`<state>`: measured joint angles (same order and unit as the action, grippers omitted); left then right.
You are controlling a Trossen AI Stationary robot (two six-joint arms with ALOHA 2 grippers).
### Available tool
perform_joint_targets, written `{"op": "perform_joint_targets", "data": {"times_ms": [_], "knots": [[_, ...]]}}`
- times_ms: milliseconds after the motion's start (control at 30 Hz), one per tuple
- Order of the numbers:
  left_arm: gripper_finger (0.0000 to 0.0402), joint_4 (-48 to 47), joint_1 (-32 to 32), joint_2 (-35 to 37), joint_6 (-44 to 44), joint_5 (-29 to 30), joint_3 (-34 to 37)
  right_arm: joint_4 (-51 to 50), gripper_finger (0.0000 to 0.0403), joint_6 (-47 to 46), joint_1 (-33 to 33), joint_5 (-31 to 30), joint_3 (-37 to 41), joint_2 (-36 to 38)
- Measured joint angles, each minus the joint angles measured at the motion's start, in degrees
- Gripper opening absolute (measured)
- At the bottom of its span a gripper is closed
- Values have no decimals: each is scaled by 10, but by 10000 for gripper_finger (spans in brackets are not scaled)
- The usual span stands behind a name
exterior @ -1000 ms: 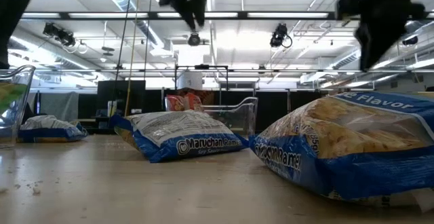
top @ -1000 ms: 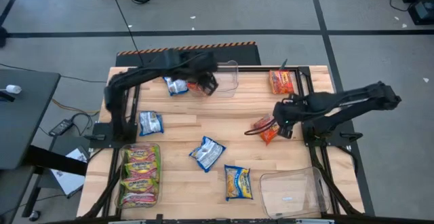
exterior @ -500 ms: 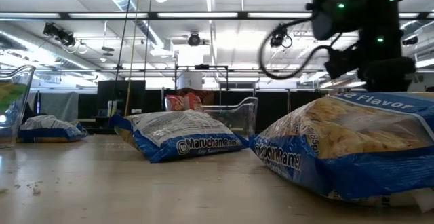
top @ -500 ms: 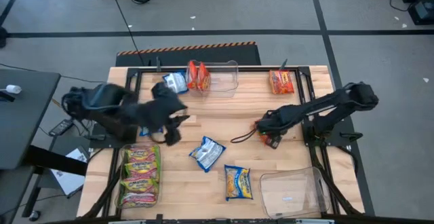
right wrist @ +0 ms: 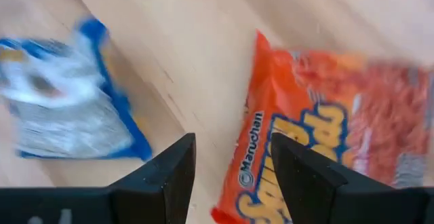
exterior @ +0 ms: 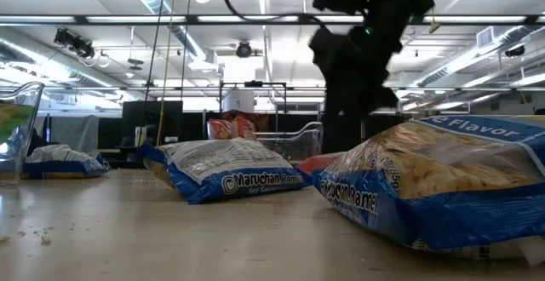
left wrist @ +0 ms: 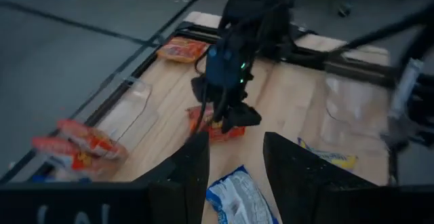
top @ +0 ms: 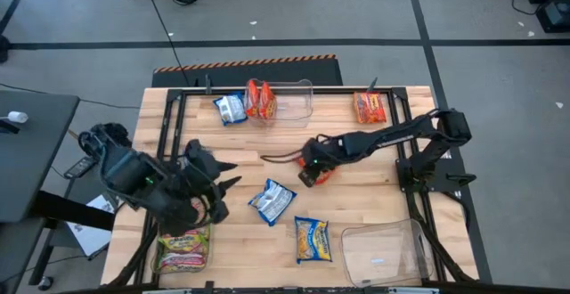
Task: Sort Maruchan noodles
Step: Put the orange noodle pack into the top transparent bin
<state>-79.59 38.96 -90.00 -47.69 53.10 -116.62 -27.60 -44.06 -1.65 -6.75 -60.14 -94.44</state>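
Red-orange Maruchan pkt flat on table, crinkly, glossy.

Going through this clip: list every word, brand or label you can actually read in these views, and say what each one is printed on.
"Maruchan": on the red-orange packet lying before the right gripper.
"Maruchan Ramen" (end partly unclear): on the middle blue packet in the low view.
"Flavor": top of the near blue packet in the low view; a cut-off "...chan Rame..." on its front.
Print on all packets in the high view is too small to read.
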Motion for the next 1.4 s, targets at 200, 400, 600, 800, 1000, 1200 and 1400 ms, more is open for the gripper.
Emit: {"op": "perform_joint_targets", "data": {"times_ms": [200,400,600,800,1000,1200,1400], "knots": [[145,38,-15,0,-155,-20,131,-85,197,83,14,-22,-31,54],[158,248,-74,-1,-254,-64,325,-228,197,193,31,-109,13,79],[173,628,-137,-12,-71,-102,509,-171,197,286,52,-109,97,72],[173,771,-173,-48,81,-192,610,-35,197,296,71,-20,149,54],[174,933,-219,-108,-32,-266,682,34,197,297,68,69,149,67],[179,1072,-295,-167,-134,-319,695,-8,197,284,57,73,141,133],[199,1012,-374,-176,-169,-389,654,-28,197,270,43,83,140,210]]}}
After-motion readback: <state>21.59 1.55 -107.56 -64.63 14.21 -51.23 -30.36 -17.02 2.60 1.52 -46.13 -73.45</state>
